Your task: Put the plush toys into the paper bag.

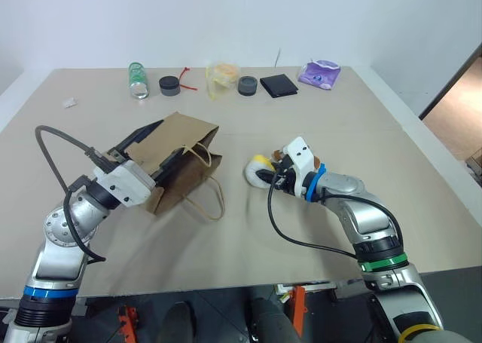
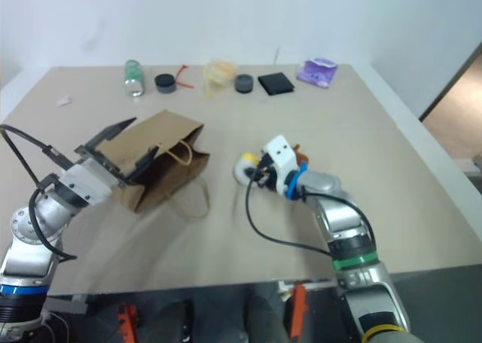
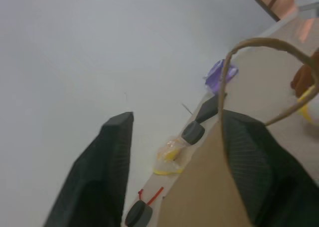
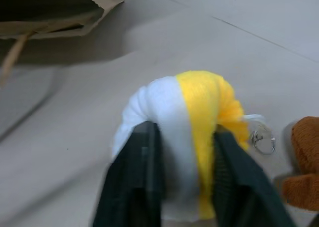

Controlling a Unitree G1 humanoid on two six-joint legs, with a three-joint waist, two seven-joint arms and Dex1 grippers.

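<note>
The paper bag is seen lying on its side on the desk, left of the middle, with its open mouth turned toward the near right and its cord handles trailing onto the desk toward the near edge. The left hand is at the bag's mouth: one black finger is pressed against the brown paper wall, the other finger stands free on the outer side, and the fingers are held apart with the bag's upper wall between them. Whether the paper is actually pinched cannot be told.

The white and yellow plush toy rests on the desk right of the bag, near the middle. The right hand is clamped on it, one finger on the white half and one on the yellow half, the soft body bulging between them. A small metal ring is noted at the yellow end. The brown furry toy lies just beside the white one, on its far right side, apart from the bag.

Along the far edge of the desk are recorded a clear bottle, two dark round lids, a yellowish plastic packet, a black flat square and a purple pouch.
</note>
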